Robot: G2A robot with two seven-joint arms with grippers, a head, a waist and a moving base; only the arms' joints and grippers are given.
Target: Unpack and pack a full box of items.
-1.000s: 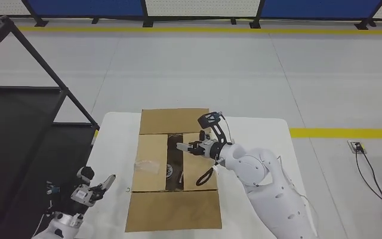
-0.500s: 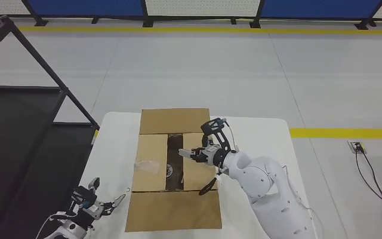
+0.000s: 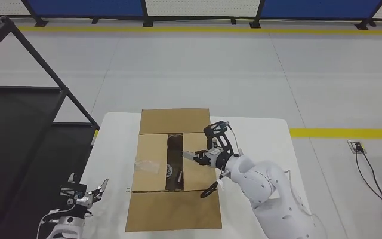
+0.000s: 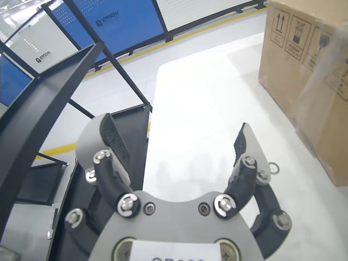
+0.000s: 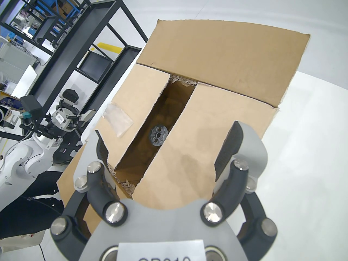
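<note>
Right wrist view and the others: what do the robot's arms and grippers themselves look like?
The right gripper and left gripper match: a grey metal plate with a white label, black links on silver bolts, and pale grey fingers with black ribbed pads. The right arm and left arm have glossy white shells; a black cable loops by the right wrist.

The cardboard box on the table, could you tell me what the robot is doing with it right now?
The cardboard box sits on the white table, outer flaps out, inner flaps nearly closed. The right gripper hovers open above them, near the gap where a dark round part shows inside. A small clear bag lies on one inner flap. The left gripper is open, apart from the box.
</note>
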